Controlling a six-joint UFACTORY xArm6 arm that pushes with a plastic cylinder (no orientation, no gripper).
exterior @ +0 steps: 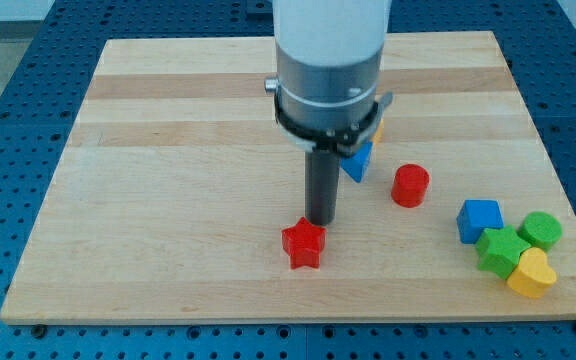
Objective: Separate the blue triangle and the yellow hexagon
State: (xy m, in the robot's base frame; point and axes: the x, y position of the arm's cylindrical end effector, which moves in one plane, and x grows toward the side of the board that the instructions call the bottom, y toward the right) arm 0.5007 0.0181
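Note:
The blue triangle (357, 162) lies near the board's middle, partly hidden behind the arm. A sliver of yellow (378, 130), likely the yellow hexagon, shows just above it, touching it, mostly hidden by the arm. My tip (319, 221) rests on the board just above the red star (303, 244), to the lower left of the blue triangle.
A red cylinder (410, 185) stands right of the blue triangle. At the lower right are a blue cube (479, 220), a green cylinder (541, 230), a green block (502, 250) and a yellow heart (531, 273), close together. The wooden board (168, 150) lies on a blue perforated table.

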